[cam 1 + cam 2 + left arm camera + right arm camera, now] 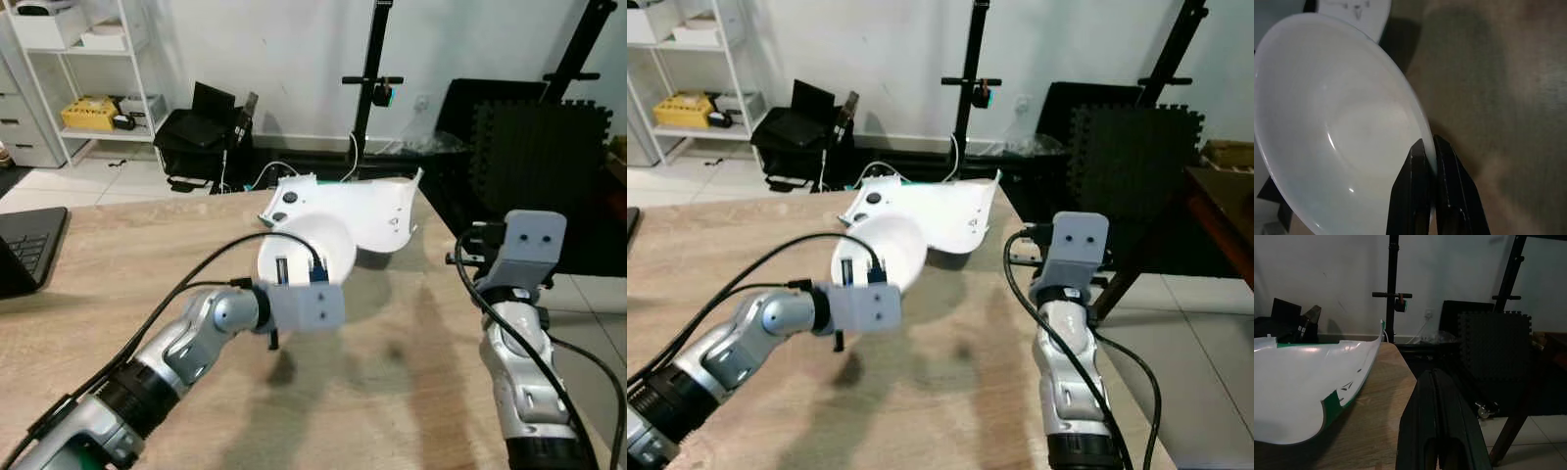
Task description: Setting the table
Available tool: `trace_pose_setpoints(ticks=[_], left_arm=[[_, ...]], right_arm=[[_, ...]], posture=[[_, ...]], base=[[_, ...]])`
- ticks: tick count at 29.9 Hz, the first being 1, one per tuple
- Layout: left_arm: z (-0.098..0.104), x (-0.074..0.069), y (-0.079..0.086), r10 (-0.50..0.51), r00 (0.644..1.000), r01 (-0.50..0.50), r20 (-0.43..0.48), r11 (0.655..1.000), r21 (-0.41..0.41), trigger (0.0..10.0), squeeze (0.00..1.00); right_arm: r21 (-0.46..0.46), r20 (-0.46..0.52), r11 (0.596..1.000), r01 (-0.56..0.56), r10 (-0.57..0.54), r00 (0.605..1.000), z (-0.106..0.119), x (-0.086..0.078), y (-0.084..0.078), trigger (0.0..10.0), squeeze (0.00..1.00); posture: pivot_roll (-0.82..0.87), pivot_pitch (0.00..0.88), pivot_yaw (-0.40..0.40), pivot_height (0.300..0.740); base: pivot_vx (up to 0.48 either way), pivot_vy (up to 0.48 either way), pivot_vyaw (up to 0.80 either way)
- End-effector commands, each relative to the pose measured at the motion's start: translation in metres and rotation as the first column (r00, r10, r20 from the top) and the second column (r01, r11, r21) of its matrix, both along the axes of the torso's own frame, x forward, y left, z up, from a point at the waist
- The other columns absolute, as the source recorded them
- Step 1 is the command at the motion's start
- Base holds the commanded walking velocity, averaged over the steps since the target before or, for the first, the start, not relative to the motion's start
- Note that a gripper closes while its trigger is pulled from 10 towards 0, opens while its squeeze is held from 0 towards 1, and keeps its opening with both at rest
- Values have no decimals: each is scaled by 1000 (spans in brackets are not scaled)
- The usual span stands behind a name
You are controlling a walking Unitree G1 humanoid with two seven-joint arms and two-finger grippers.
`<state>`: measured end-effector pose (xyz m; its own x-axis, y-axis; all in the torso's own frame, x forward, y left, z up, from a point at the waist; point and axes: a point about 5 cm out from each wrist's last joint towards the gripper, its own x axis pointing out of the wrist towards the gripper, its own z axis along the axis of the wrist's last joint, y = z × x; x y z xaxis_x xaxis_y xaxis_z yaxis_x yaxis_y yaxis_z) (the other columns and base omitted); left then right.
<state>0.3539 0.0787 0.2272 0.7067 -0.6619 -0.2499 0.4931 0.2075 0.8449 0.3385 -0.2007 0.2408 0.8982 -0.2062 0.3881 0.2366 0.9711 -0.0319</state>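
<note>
Nearest to the robot, the right arm stands upright at the right edge of the wooden surface (392,392), and the right gripper (1437,396) has its jaws pressed together with nothing between them; it points past the corner toward the dark foam mats (539,147)

The left gripper (1428,152) reaches over the middle of the surface and holds a white bowl (309,250) by the rim. The jaws are almost closed, one finger inside the rim and one outside. The bowl is lifted above the wood and tilted steeply, so its hollow side faces back toward the wrist.

Just behind the bowl lies a white plastic cover (362,211) with green edges, and far left sits a laptop (29,250). Beyond the surface are a black stand (367,88) and a white shelf (98,78) by the wall.

The step in hand seems to be placing the bowl. To do it well, I think the wrist should turn until the bowl is level, then lower slowly to a free place on the wood, away from the cover. The pinch on the thin rim is small, so the jaws should open only when the base rests flat
</note>
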Motion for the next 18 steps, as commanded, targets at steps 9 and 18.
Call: trace_pose_setpoints(ticks=[9, 18], left_arm=[[-2, -61, 29, -150, 977, 175, -153, 970, 171, 10000, 0], [8, -78, 4, -249, 966, 258, -67, 927, 273, 10000, 0]], right_arm=[[3, -19, 999, -49, 49, 999, -7, -2, 10, 10000, 0], [9, -22, 995, -96, 96, 995, -6, 6, 21, 10000, 0]], posture=[[87, 161, 49, 740], [120, 157, 29, 740]], base=[[0, 0, 0], [0, 0, 0]])
